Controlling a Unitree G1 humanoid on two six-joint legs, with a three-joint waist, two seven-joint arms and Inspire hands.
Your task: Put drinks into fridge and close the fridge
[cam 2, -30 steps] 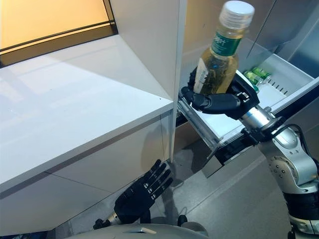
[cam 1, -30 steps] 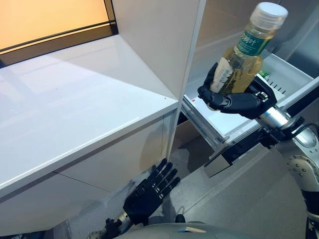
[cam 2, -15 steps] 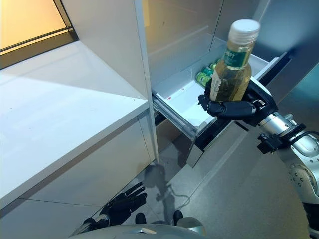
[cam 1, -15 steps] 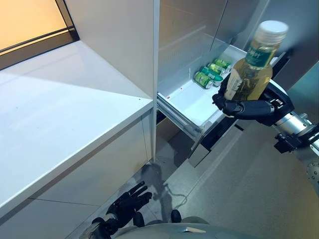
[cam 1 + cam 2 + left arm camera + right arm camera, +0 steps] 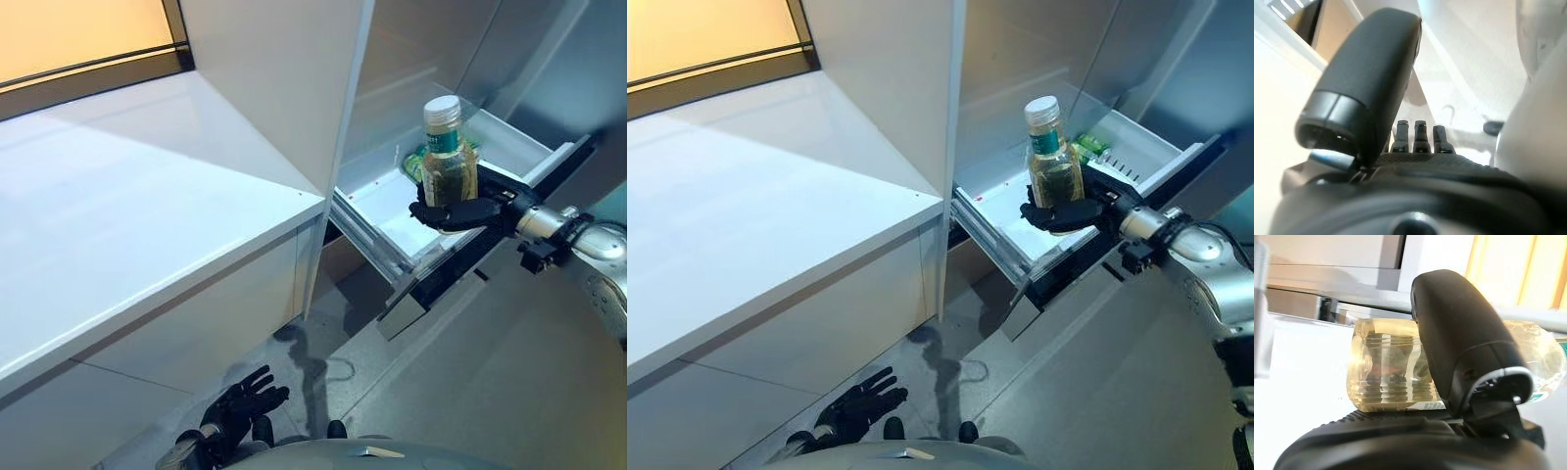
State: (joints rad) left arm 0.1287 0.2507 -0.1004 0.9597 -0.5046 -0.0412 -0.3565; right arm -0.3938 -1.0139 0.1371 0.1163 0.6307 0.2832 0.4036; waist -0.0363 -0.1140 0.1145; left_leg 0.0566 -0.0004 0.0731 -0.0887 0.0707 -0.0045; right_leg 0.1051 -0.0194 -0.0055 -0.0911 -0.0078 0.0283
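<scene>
My right hand is shut on a clear bottle of yellow-green tea with a white cap and green label, held upright over the pulled-out white fridge drawer. The right wrist view shows the bottle pinned between thumb and fingers. Green drinks lie at the drawer's far end, partly hidden behind the bottle. My left hand hangs low by the floor, fingers straight and holding nothing; it also shows in its wrist view.
A white counter fills the left half, ending at a tall white panel beside the fridge opening. The drawer's dark front juts out over grey floor.
The right hand has carried the bottle farther away and down, to above the drawer's middle. The camera has shifted as well. The left hand stays low by the floor.
</scene>
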